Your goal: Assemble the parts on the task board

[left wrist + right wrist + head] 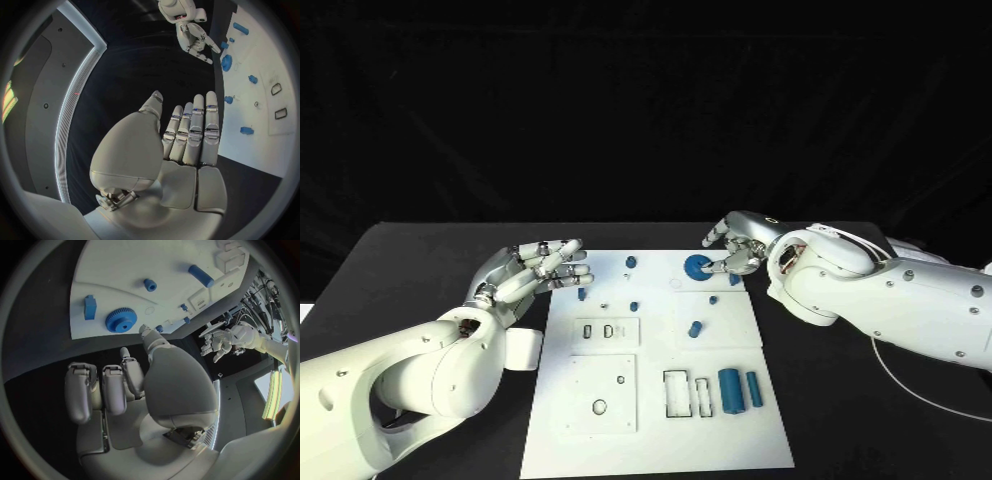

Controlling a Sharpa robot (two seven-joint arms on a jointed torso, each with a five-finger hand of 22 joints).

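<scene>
The white task board (661, 440) lies in the middle of the black table. A blue gear (697, 266) sits near its far edge, with small blue pegs (630, 262) and a blue block (692, 327) scattered around it. Two blue cylinders (730, 388) lie side by side at the near right. My right hand (740, 245) hovers at the gear's right side, fingers partly bent, thumb tip (145, 331) next to the gear (120, 319) rim, holding nothing. My left hand (545, 268) floats at the board's far left corner, its fingers (197, 130) straight and empty.
Sunken slots (604, 331) and a long pocket (687, 393) mark the board's middle and near part. A thin pale cable (906, 375) trails over the table right of the board. Bare black table surrounds the board (262, 145) on the left and far side.
</scene>
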